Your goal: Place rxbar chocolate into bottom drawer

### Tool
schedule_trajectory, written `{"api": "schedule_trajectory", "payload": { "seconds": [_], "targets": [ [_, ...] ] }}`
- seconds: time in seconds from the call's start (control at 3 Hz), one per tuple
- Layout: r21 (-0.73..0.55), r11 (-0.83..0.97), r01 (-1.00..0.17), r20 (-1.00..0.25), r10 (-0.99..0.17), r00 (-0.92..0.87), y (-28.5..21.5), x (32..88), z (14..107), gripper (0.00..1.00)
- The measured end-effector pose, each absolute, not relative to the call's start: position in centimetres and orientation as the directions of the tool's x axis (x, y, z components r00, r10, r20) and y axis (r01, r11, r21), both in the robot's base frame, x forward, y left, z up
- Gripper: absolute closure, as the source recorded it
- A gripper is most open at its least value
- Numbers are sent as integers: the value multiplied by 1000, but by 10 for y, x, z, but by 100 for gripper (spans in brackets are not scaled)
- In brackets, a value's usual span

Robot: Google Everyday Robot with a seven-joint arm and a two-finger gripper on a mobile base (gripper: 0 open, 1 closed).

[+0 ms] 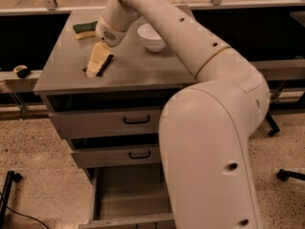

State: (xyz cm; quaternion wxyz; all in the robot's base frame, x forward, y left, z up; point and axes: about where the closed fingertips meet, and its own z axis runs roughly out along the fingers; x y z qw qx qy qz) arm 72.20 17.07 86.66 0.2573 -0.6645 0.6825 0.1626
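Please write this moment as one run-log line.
gripper at snack bar | bar lying on cabinet top | bottom drawer open
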Motion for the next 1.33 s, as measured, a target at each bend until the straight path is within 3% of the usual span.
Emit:
{"api": "schedule_trajectory", "payload": {
  "seconds": [0.33, 1.0, 1.33],
  "targets": [
    [-49, 56, -997, -594, -805, -16, 194, 725, 852, 0],
    [-4, 69, -998, -594, -802, -54, 202, 728, 839, 34],
    [-4, 69, -998, -594, -802, -53, 202, 728, 838, 57]
  ]
}}
